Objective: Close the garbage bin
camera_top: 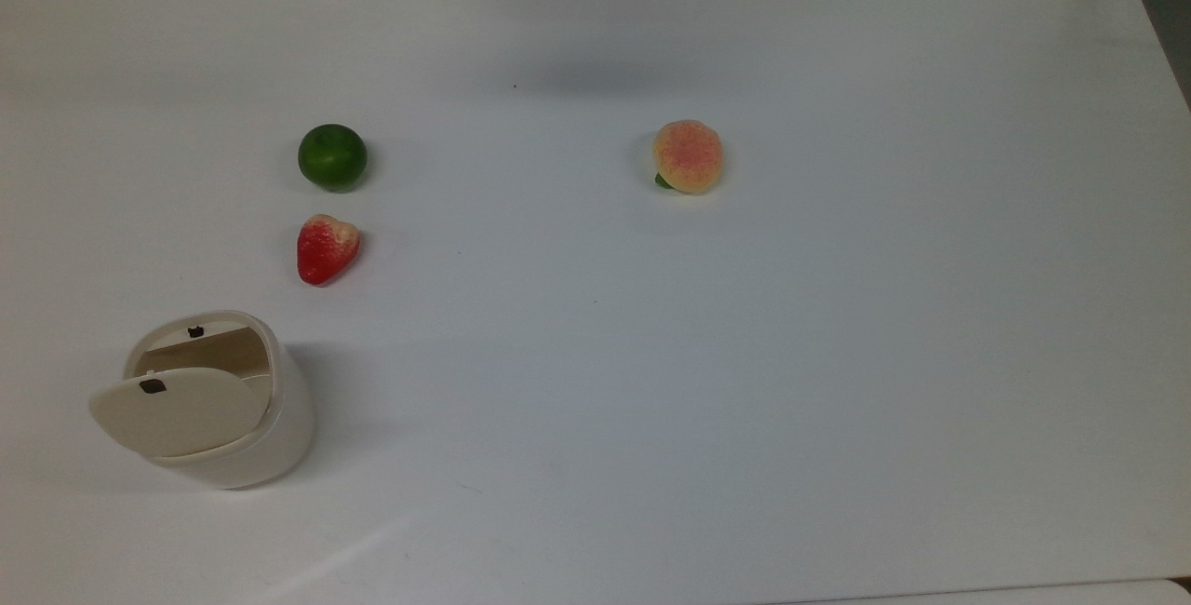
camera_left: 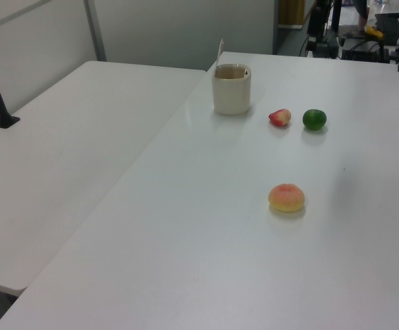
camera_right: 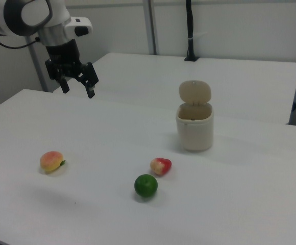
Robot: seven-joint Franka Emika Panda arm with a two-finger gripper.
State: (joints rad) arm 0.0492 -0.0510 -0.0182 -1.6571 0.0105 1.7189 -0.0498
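The white tabletop (camera_top: 744,354) carries everything, with a second white table (camera_right: 229,81) butted beside it. High over the tabletop in the right view hangs the gripper (camera_right: 77,86), its two dark fingers spread apart and holding nothing; the arm above it is cut off by the frame.

The garbage bin (camera_top: 251,437) stands near the tabletop's corner at the top view's lower left — a cream-white, rounded-square tub. Its flat lid (camera_top: 177,410) is swung up on its hinge, a small black square latch on its underside, and the bin's floor is hidden behind the walls.

A peach (camera_top: 688,156) lies alone mid-table, well apart. A green lime (camera_top: 332,157) and a red strawberry (camera_top: 327,248) lie near each other, the strawberry nearer the bin.
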